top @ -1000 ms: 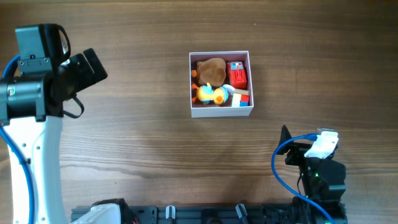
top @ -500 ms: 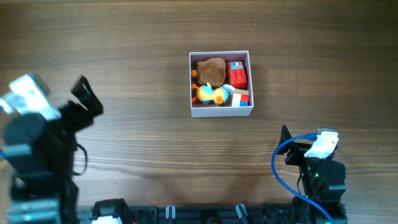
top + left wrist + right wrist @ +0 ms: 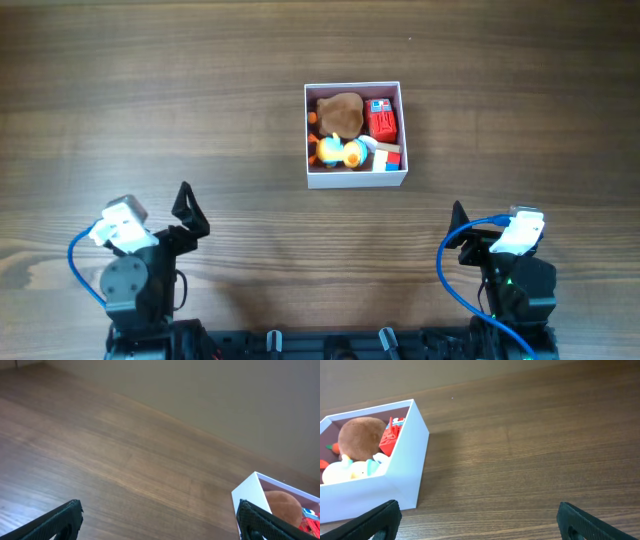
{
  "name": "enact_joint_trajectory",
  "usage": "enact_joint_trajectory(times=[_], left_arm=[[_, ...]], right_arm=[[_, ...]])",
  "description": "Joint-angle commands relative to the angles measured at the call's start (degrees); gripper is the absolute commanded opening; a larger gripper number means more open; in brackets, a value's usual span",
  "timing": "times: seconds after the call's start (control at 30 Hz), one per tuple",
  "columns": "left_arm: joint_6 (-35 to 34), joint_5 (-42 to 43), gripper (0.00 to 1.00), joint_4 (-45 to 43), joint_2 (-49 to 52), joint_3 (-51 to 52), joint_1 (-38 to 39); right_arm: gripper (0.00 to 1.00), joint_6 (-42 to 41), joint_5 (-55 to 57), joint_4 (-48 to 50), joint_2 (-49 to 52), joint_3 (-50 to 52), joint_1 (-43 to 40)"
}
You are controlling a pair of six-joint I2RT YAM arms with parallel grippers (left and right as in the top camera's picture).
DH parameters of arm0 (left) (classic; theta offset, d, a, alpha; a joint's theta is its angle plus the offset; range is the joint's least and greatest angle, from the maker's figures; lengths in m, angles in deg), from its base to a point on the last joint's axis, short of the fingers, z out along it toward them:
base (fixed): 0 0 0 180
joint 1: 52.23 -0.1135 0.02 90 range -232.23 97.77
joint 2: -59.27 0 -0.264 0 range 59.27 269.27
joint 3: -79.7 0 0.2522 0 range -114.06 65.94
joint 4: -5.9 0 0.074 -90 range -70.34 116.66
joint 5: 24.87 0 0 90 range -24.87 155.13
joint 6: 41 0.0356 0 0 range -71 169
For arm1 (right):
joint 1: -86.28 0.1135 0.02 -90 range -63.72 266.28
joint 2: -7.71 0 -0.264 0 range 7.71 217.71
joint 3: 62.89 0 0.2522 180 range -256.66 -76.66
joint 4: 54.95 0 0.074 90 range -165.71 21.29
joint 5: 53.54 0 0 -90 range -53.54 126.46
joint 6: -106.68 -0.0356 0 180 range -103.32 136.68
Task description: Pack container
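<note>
Square shallow white-walled container (image 3: 356,179) sited mid dark wooden bench (image 3: 200,100), packed: brown plush lump (image 3: 343,112), red plastic block (image 3: 383,124), yellow-orange toy (image 3: 340,152). Left gripper (image 3: 159,506) and right gripper (image 3: 479,506) seen well apart from it, both splayed, nothing held. Risk judged: light container nudged by stray reach, contents spilled.

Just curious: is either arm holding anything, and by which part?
Nothing is held. The left end effector and the right end effector are both open and empty.
</note>
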Motion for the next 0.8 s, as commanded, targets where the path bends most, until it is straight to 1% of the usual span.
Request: enact_joint_trajectory(times=[0.0, 0.2, 0.4, 0.77], left_arm=[[-0.9, 1.3, 1.00, -2.1, -4.5, 4.6, 1.0], [-1.0, 1.4, 1.00, -3.9, -9.5, 9.1, 1.4], [-0.9, 1.1, 1.00, -15.5, -10.9, 10.9, 1.4], [-1.4, 1.4, 1.00, -15.7, -10.9, 16.0, 1.5]], right_arm=[[1.00, 0.7, -0.5, 0.3, -0.7, 0.2, -0.2], [1.00, 0.7, -0.5, 0.3, -0.7, 0.2, -0.2], [1.00, 0.7, -0.5, 0.3, -0.7, 0.2, -0.2], [1.00, 0.7, -0.5, 0.3, -0.7, 0.2, -0.2]])
